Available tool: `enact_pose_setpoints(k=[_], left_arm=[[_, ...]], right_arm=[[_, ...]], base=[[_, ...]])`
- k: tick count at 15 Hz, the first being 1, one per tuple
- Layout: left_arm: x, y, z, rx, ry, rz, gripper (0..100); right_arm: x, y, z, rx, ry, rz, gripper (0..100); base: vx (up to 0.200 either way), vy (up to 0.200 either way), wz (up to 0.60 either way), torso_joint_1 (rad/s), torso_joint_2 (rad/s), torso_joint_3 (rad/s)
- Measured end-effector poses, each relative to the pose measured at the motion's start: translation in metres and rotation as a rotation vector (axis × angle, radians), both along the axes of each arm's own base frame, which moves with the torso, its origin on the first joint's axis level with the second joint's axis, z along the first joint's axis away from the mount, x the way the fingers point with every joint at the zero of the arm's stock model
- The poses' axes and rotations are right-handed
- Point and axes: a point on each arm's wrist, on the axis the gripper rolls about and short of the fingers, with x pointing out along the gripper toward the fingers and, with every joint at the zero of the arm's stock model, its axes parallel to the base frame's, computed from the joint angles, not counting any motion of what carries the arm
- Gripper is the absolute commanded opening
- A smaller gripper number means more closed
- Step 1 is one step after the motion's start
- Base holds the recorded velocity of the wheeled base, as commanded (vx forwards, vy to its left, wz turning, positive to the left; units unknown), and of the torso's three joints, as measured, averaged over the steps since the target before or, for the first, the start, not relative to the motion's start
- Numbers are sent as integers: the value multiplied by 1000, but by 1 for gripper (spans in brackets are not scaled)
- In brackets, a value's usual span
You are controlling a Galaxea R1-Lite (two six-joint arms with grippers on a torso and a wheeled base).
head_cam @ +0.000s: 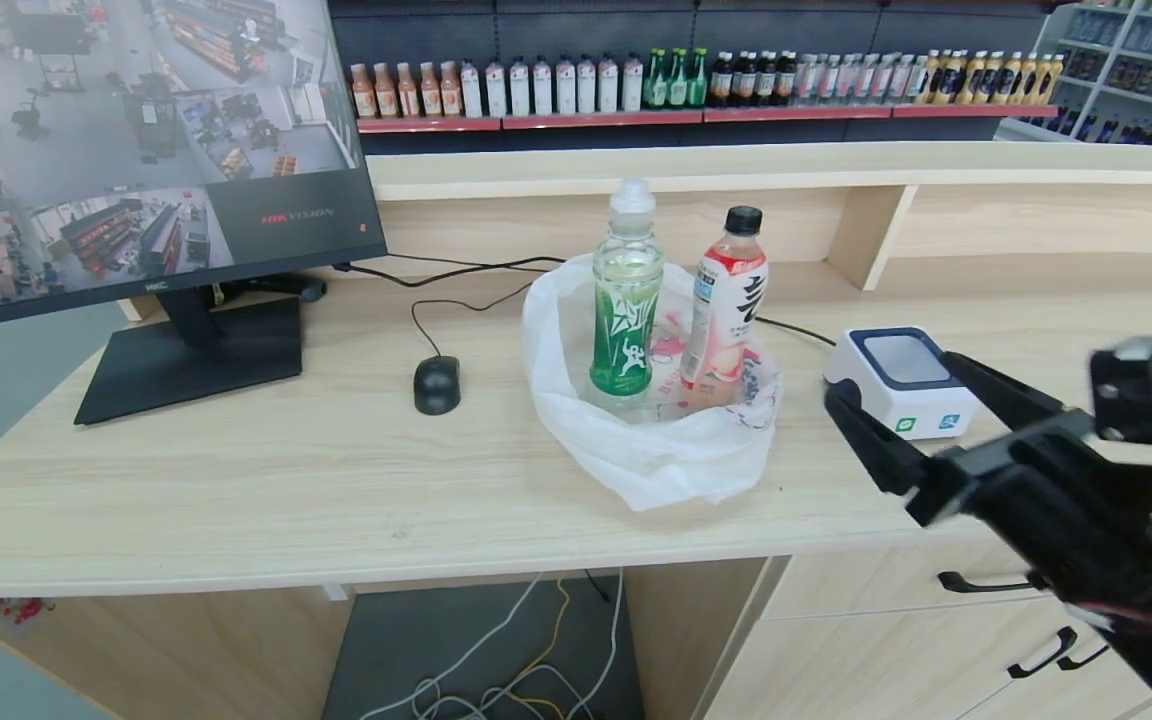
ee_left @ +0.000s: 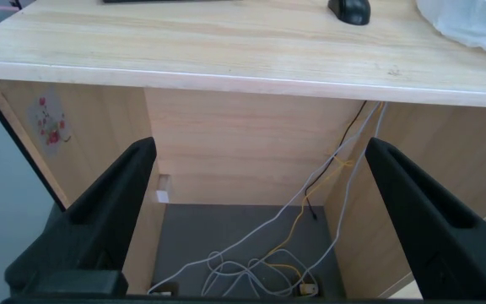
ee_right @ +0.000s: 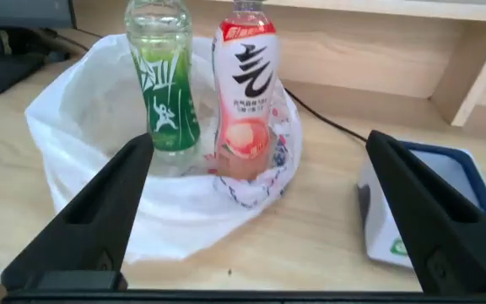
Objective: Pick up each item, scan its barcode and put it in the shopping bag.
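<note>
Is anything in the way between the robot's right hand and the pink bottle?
Nothing visible. The open right gripper faces the pink bottle across bare counter; only the low rim of the shopping bag lies between. The scanner sits aside.

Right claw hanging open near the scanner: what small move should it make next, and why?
Probably draw the right claw back from the counter. It is open and holds nothing, and the green bottle and the pink bottle both stand inside the shopping bag beside the scanner, so the items in sight look finished.
</note>
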Motion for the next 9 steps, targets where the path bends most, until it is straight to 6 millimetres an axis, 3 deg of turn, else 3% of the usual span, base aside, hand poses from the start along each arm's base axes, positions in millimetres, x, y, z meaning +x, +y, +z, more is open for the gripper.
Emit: enact_pose_setpoints(k=[2,5,9], left_arm=[[0,0,0,0,0,0,100],[0,0,0,0,0,0,100],[0,0,0,0,0,0,100]], right_arm=[[-42,-23,-8,-47,51,-5,100],[-89,-48,-21,-140,175,-7,100],[-158,-84,-59,-290,342,30,100]], base=[[0,0,0,0,0,0],[0,0,0,0,0,0],[0,0,0,0,0,0]])
